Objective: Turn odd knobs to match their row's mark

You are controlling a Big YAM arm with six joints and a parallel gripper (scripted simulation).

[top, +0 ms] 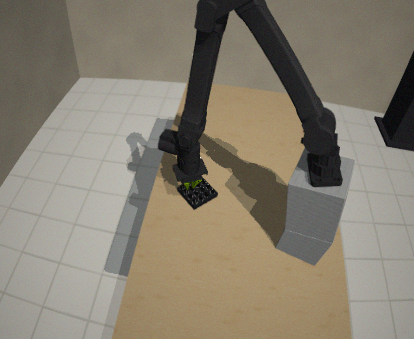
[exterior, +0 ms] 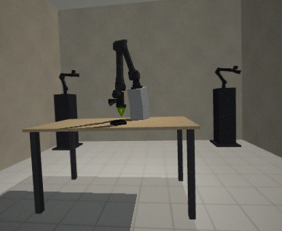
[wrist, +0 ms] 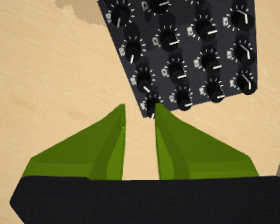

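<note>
Knob box (wrist: 188, 41) sits flat on the wooden bench (top: 241, 277), near the bench's long edge at about 9 o'clock from the grey pedestal (top: 313, 212) that carries the arm's base, seen from the top camera. In the wrist view it fills the 1 o'clock part of the picture, turned askew so that one of its corners points down toward 6 o'clock, right at the tips of the green fingers. Its dark top carries rows of black knobs with white lines pointing various ways; the printed names are too blurred to read. The arm (top: 261, 42) arches high over the bench and drops nearly straight down, so the jaws hang over the box's near corner. In the exterior view the green tip (exterior: 122, 112) sits just above the box (exterior: 118, 122), clear of it. The jaws stand narrowly parted with the box's corner and bare bench showing in the slot between them, and they grip nothing. A knob at the box's corner shows between the fingertips, apart from them.
</note>
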